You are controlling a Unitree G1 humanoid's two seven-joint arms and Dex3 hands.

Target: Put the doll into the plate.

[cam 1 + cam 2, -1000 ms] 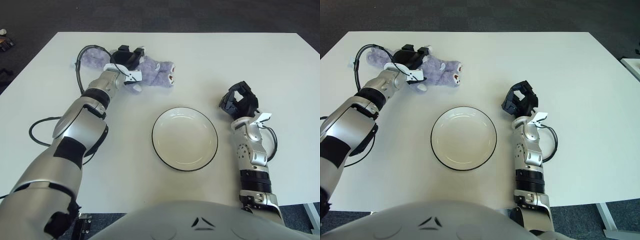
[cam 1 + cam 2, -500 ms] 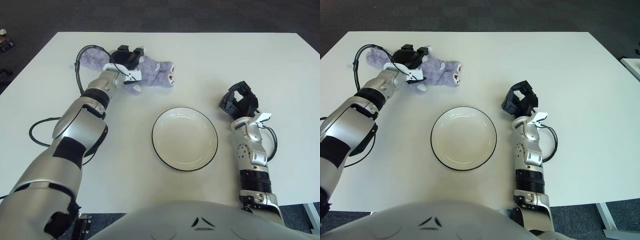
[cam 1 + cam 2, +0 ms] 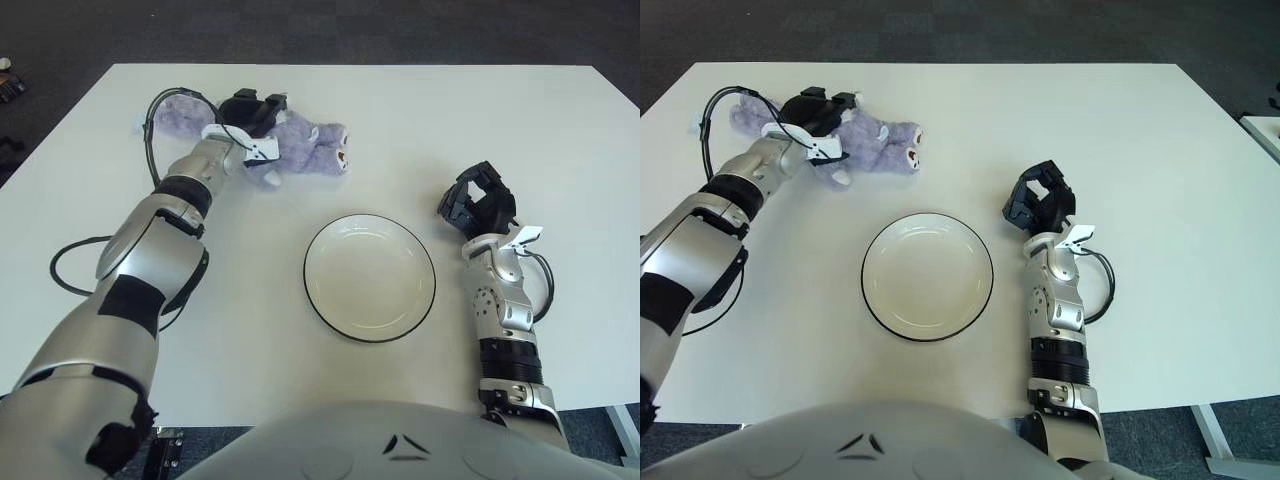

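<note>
I see the white table over dark carpet. The black-rimmed plate at its centre holds nothing. The purple doll lies at far left, my left hand clamped over it. My right hand, fingers curled, shows right of the plate.

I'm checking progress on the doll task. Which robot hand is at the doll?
The left robot hand, on the purple doll at the table's far left; the right robot hand shows right of the plate.
</note>
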